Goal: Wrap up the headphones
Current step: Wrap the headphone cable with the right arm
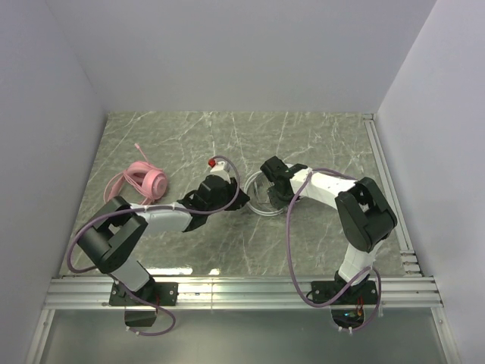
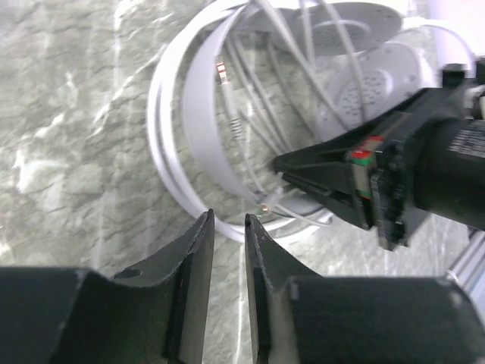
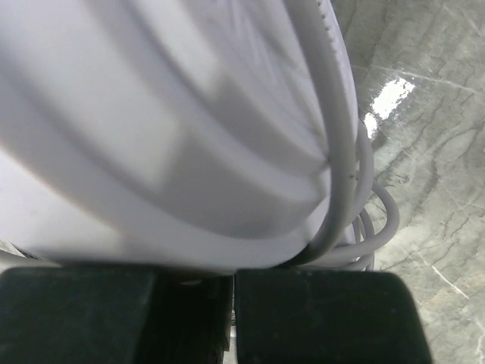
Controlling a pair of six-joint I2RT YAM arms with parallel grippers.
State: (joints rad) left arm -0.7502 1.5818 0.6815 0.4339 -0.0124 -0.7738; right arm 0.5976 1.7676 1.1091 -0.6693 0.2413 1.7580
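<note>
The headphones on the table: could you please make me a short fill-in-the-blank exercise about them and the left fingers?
1. In the top view, the pink headphones lie to the ___ of the white headphones.
2. The headphones nearer the middle of the table are ___ in colour.
3. The left fingers stand slightly apart with ___ between them.
Missing words: left; white; nothing.

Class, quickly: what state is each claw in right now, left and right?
Left claw: slightly open, empty.
Right claw: shut, tips at the white headset; whether it pinches the cable cannot be told.
</note>
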